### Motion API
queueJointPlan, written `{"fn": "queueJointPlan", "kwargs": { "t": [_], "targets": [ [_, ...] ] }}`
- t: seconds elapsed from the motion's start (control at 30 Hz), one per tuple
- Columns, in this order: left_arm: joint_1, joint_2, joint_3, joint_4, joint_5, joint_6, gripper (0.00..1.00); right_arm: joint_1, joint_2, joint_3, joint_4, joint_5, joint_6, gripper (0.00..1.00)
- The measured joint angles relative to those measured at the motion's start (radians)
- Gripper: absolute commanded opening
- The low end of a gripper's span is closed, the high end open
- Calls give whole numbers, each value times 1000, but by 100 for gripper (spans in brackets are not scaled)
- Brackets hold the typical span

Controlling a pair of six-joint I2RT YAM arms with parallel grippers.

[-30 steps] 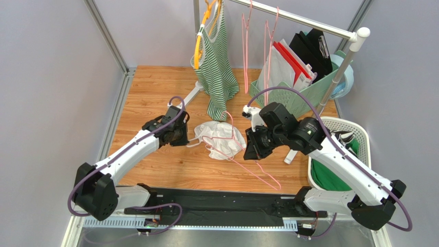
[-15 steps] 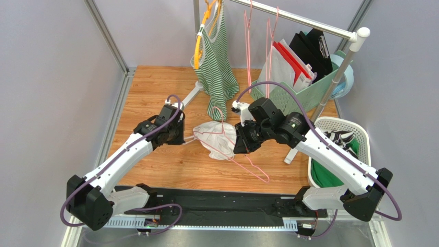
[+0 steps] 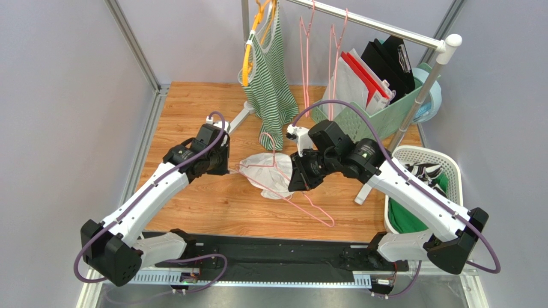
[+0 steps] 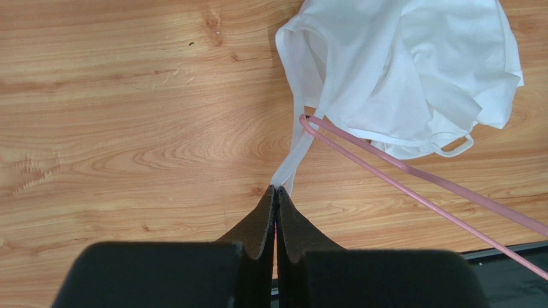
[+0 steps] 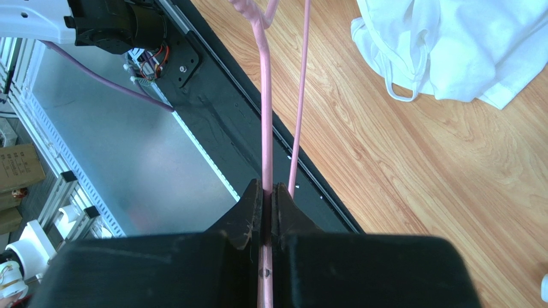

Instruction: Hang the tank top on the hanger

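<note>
The left gripper (image 3: pixel 226 168) is reaching in from the left of the light wooden table (image 3: pixel 186 109), and only the left wrist view is showing that its jaws are pressed together on a narrow white shoulder strap (image 4: pixel 294 156), which is stretching taut from the fingertips. The plain white sleeveless tank top of thin soft fabric (image 3: pixel 269 178) is lying crumpled on the boards at mid-table, between the two grippers. The right gripper (image 3: pixel 298 180) is hanging just right of the heap; the right wrist view is showing its jaws closed to a narrow slit on one wire of the thin pink triangular wire hanger (image 5: pixel 264 96). From the top camera the hanger is slanting down to the near right, one corner over the top and the other above the boards. In the left wrist view its rounded corner (image 4: pixel 307 120) is crossing the strap; whether it is threading through the strap cannot be told. Only the top camera is showing the green-and-white striped tank top (image 3: pixel 270 77) hanging on the metal rail (image 3: pixel 386 27).
</note>
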Motion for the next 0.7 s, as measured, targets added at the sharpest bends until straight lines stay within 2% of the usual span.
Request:
{"fn": "queueJointPlan", "kwargs": {
  "t": [0.3,0.7],
  "targets": [
    [4,72,82,-15,-2,40,0,0,-48,16,-66,-3,-11,0],
    [4,81,145,-16,14,107,0,0,-56,9,-72,28,-10,0]
  ]
}}
